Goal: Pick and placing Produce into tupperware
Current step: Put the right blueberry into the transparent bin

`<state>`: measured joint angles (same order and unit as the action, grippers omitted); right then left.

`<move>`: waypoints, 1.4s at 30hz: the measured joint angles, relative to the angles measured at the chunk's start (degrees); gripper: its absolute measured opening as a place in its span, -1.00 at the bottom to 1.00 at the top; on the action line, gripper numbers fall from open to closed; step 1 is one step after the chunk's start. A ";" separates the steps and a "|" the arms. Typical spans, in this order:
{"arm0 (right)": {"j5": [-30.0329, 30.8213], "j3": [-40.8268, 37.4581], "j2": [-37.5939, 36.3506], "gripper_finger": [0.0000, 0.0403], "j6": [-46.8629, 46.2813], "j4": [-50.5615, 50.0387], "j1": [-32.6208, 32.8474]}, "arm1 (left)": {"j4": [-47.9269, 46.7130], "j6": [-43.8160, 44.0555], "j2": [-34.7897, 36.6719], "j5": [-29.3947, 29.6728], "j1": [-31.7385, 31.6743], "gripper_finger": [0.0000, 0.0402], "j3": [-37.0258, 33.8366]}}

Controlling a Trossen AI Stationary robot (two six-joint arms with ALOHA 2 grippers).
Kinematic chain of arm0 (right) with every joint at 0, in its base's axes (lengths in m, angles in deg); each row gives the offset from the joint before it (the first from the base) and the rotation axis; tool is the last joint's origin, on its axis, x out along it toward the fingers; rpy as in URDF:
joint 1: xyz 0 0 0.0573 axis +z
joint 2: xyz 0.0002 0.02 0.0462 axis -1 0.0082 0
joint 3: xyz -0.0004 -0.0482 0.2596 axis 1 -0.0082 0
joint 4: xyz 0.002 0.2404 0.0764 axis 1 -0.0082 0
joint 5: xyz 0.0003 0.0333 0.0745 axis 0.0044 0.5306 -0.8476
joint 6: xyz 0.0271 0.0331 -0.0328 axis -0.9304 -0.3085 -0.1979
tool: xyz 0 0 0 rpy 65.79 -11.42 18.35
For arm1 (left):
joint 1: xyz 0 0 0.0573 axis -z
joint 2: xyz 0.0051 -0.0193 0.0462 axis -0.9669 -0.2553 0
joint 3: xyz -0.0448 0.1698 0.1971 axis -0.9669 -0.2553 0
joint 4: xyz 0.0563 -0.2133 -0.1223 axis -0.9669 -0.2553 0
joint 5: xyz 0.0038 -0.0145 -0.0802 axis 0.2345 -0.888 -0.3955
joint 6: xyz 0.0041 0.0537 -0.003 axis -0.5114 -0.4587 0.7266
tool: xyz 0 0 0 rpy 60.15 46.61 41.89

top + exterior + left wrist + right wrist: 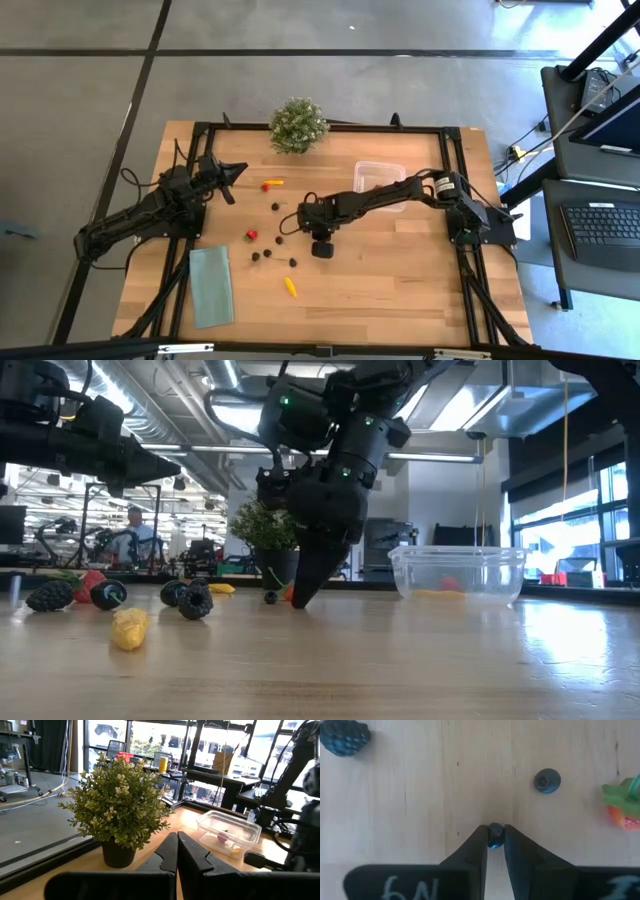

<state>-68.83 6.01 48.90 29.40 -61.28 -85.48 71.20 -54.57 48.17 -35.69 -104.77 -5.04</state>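
Observation:
The produce lies scattered on the table left of centre: dark berries (pixel 267 252), a red piece (pixel 251 235), a yellow piece (pixel 289 287) and a yellow-red piece (pixel 272 184). The clear tupperware (pixel 380 178) stands right of the potted plant and holds a red piece (pixel 453 585) and a yellow piece (pixel 435 593). My right gripper (pixel 495 840) points down at mid-table and is shut on a small dark berry. In its wrist view lie a loose dark ball (pixel 547 781), a blackberry (pixel 342 737) and a red piece with green leaves (pixel 622 805). My left gripper (pixel 176 855) is shut and empty, at the far left. My right gripper pinches a small dark berry (pixel 495 834) between the free ends of its two fingers (pixel 479 845). The fingers come from above, pointing down. Their tips (pixel 298 602) reach the table top, so the berry sits at table level.
A bushy potted plant (pixel 298 125) stands at the far edge. A pale-green cloth (pixel 211 285) lies flat near the left front corner. Bare wood stretches across the near right part of the table (pixel 400 280). A person (pixel 135 530) shows in the room beyond.

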 joint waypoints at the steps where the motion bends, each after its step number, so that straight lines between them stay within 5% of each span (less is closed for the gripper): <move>1: 0.94 0.00 0.00 -0.72 0.40 0.02 0.27 | 0.01 0.00 0.00 -0.02 0.02 -1.00 0.00; 42: 1.92 -0.50 -3.19 -0.74 0.73 1.23 0.74 | 0.01 -0.02 0.00 0.01 0.02 -1.00 0.00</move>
<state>-66.91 5.52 45.71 30.13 -60.05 -84.73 71.21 -54.59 48.17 -35.68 -104.75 -5.04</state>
